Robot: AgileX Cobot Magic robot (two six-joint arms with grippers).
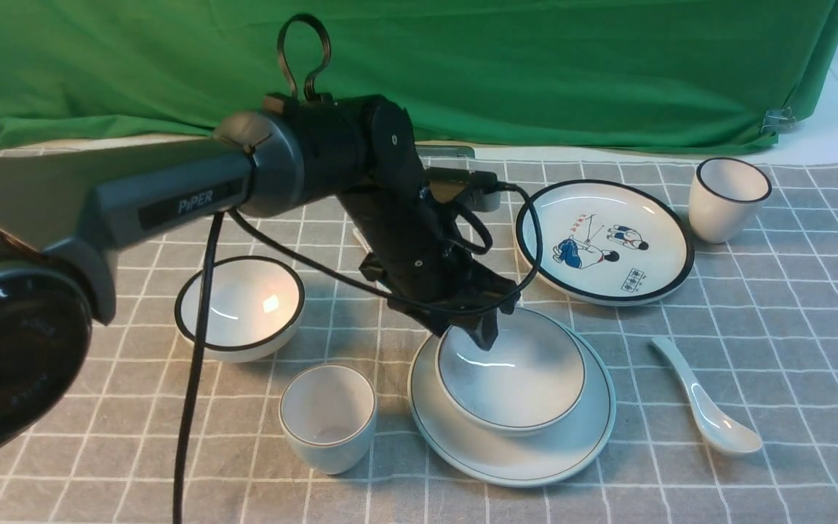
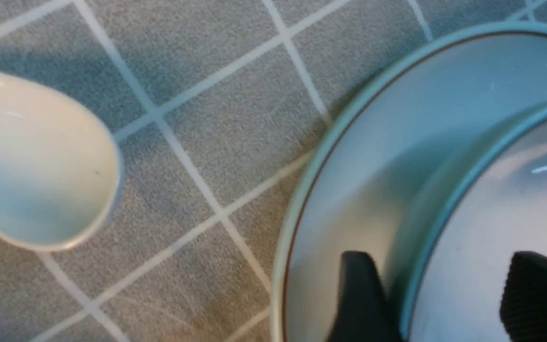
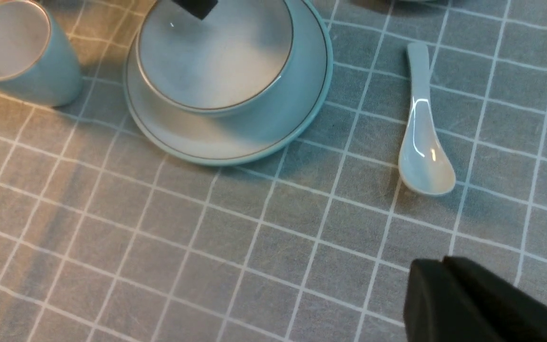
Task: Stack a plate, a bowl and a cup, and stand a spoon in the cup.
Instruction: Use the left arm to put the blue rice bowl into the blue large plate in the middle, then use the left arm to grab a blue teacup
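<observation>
Left arm (image 1: 193, 204) reads "PiPER". The pale bluish-white shallow bowl (image 1: 513, 378) sits on the large pale bluish-white plate (image 1: 535, 458). The left gripper (image 1: 483, 329) straddles its eleven-o'clock rim, released. The small handleless pale cup (image 1: 328, 418) is at the plate's nine o'clock, the plain white ceramic spoon (image 3: 420, 123) at three. A black-rimmed cartoon plate (image 1: 652, 211), black-rimmed bowl (image 1: 239, 306), black-rimmed cup (image 1: 728, 200) and second spoon (image 2: 31, 161) make two of each. The right gripper (image 3: 444, 270) is clenched, empty.

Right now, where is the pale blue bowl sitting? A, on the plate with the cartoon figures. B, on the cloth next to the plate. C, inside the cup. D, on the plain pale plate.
D: the bowl rests on the plain pale plate, whose rim shows all around it, while the cup stands apart beside them.
</observation>
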